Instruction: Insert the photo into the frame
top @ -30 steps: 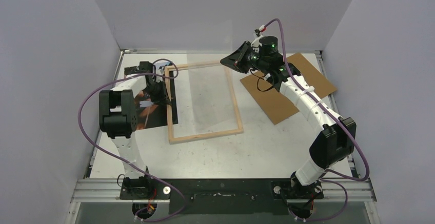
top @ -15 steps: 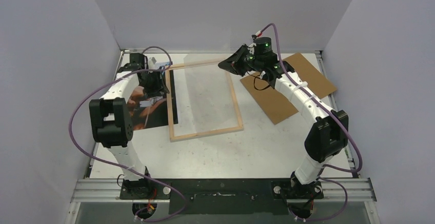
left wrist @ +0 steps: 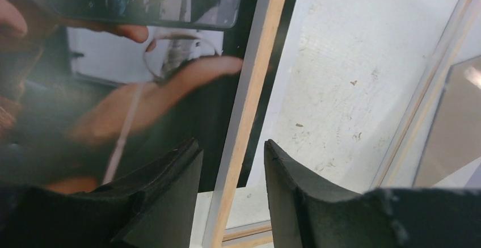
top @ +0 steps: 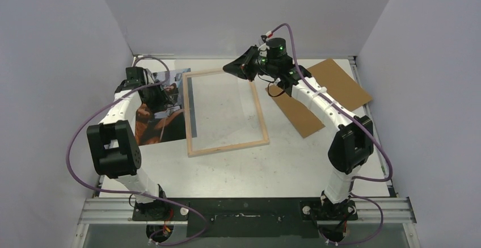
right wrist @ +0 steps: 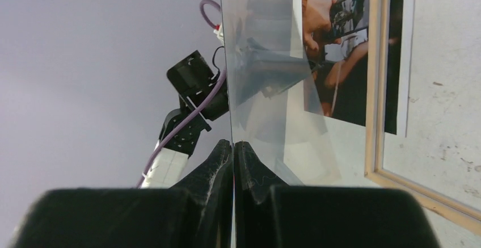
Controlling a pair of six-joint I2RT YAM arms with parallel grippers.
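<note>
The frame [top: 227,147] lies flat mid-table, light wood side up. The photo [top: 153,120] lies picture side up mostly left of it, its right edge showing inside the frame's left rail. My left gripper [top: 170,95] is open over that rail; in the left wrist view the rail [left wrist: 255,78] runs between the two fingers [left wrist: 232,163], with most of the photo [left wrist: 113,106] to its left. My right gripper [top: 235,69] is shut on the edge of a clear sheet [right wrist: 261,43] and holds it tilted above the frame's far end, with its fingers [right wrist: 233,144] pressed together on it.
A brown backing board [top: 317,97] lies flat at the back right, beside the right arm. Grey walls close in the table on the left, back and right. Purple cables loop off both arms.
My right gripper has moved left with the clear sheet, over the frame's far edge. My left arm has swung back and to the left, uncovering more of the photo.
</note>
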